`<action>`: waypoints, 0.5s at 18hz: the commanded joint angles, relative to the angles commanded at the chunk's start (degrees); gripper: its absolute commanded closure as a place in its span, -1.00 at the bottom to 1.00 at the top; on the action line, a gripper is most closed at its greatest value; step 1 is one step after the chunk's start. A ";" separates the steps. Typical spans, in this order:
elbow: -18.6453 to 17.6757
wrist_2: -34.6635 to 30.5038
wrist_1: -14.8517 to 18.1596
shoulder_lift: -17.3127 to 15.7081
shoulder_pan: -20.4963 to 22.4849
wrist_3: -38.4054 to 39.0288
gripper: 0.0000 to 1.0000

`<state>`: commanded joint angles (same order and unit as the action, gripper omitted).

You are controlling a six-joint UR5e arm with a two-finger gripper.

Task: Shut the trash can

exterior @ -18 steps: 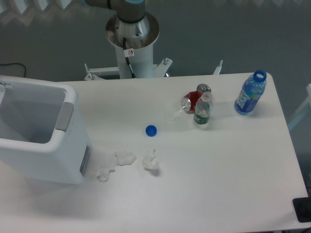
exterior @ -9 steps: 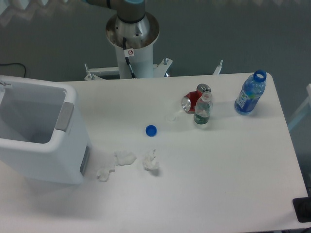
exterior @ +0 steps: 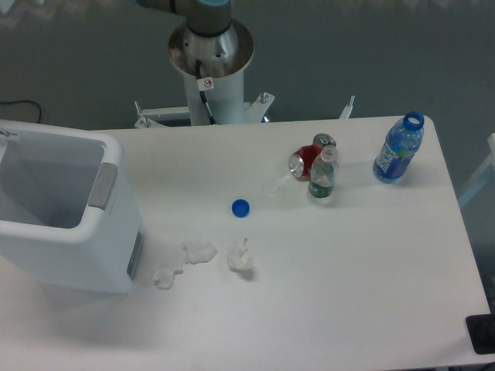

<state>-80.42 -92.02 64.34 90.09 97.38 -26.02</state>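
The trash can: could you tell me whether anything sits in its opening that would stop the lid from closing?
Nothing visible does. The trash can stands open, its opening looks bare, and the paper wads lie on the table beside it. The gripper is out of view.

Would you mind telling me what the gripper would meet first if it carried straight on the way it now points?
That cannot be told: the gripper is out of view, and only the arm's base shows behind the table. The trash can stands open at the left.

Trash can (exterior: 69,224) cut off by the left edge, its lid out of view. Arm (exterior: 207,46) cropped at the top edge above its base; gripper not visible. Dark object (exterior: 483,334) clipped at the lower right corner, too little shown to identify.
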 joint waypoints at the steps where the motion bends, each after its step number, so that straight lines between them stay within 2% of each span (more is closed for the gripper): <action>1: 0.00 -0.09 0.00 0.00 0.26 0.00 1.00; 9: -0.09 -0.09 -0.09 0.88 3.59 0.09 1.00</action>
<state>-80.51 -92.11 64.25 90.97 100.98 -25.93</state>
